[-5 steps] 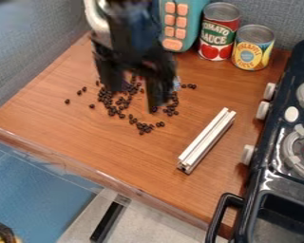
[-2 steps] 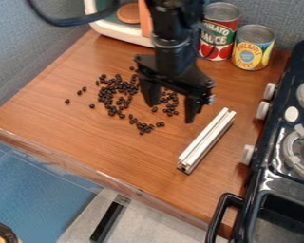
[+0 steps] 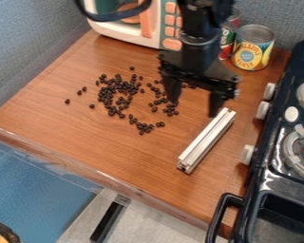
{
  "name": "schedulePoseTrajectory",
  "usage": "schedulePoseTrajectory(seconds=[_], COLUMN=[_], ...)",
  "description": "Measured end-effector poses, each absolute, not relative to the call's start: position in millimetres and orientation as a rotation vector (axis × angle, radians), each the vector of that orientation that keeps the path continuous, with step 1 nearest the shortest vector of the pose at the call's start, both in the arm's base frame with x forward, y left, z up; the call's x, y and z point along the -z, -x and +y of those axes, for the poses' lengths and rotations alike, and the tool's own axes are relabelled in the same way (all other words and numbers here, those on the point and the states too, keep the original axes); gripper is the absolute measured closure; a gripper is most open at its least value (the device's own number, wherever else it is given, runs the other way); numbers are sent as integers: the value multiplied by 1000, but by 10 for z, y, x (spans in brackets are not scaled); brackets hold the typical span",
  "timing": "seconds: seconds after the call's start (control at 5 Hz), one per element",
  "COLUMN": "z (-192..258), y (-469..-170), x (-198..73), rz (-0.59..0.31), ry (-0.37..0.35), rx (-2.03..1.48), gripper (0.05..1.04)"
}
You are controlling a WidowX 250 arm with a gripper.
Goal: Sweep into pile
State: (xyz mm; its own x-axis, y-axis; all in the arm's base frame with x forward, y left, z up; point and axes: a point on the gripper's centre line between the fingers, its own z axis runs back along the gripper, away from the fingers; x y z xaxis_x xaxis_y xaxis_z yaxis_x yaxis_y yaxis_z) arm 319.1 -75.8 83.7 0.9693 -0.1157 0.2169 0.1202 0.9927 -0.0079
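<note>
Here are your dark beans [image 3: 119,90], scattered loosely left of the bench's [image 3: 85,137] middle, strays dotting out towards its left edge! Across to the right, your white bar [image 3: 206,141] lies slanted, near the stove [image 3: 266,175] along the right edge. And your gripper [image 3: 194,108] hangs wide open, between beans and bar! Two cans [image 3: 253,50] and a toy microwave [image 3: 119,31] line the back edge.

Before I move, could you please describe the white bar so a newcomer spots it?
On the brown wooden counter, look between the black stove and the scattered dark beans. The bar lies there at a slant, its upper end near the gripper. Unlike the round beans, it is long, straight and pale, grooved lengthwise.
</note>
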Motion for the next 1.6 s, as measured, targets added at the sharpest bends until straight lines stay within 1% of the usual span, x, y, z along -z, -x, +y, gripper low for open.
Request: schedulePoseTrajectory(seconds=[0.8, 1.2, 1.4, 1.6], z=[-785, -845, -860, -837], y=[-3184, -3250, -3276, -3297], x=[-832, -685, -535, -439], rz=[-215, -205, -186, -181], ry=[27, 84, 103, 93], rx=[120, 130, 143, 152], gripper=[83, 83, 83, 83])
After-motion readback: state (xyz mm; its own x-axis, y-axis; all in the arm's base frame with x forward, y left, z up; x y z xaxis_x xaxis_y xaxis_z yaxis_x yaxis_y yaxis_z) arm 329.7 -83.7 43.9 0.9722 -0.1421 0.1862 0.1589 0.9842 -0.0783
